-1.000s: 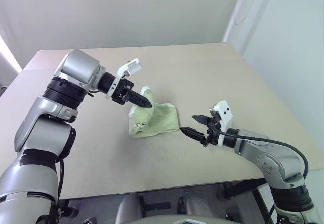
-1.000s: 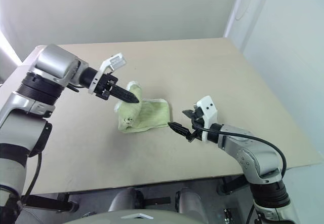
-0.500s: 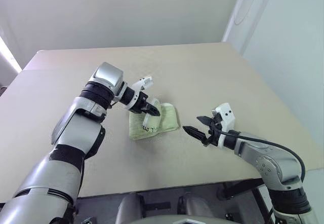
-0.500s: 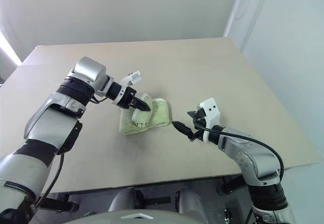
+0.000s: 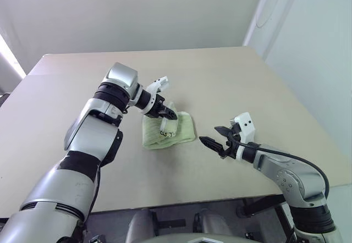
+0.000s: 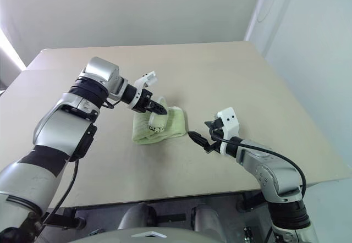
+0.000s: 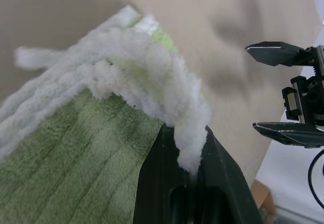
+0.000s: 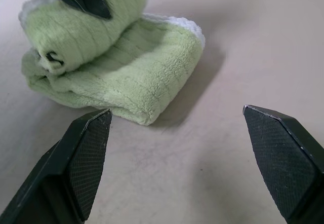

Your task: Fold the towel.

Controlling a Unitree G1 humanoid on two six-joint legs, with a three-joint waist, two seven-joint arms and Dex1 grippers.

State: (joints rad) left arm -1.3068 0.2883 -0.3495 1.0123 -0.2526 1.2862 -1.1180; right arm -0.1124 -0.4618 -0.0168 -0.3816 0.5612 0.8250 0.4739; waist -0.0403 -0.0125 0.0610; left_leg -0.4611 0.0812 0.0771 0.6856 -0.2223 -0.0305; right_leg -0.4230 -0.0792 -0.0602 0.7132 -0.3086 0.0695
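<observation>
My left pincer (image 5: 170, 111) pinches the white edge of the towel (image 5: 179, 130) and holds that flap over its middle; the towel lies on the desk (image 5: 231, 78), partly folded; my right pincer (image 5: 213, 136) waits beside it, spread wide; the flap must be laid flat.

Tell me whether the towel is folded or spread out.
Folded, not finished. The towel lies doubled on the table, and the left tool, shut on its white edge, holds a flap above the lower layers.
</observation>
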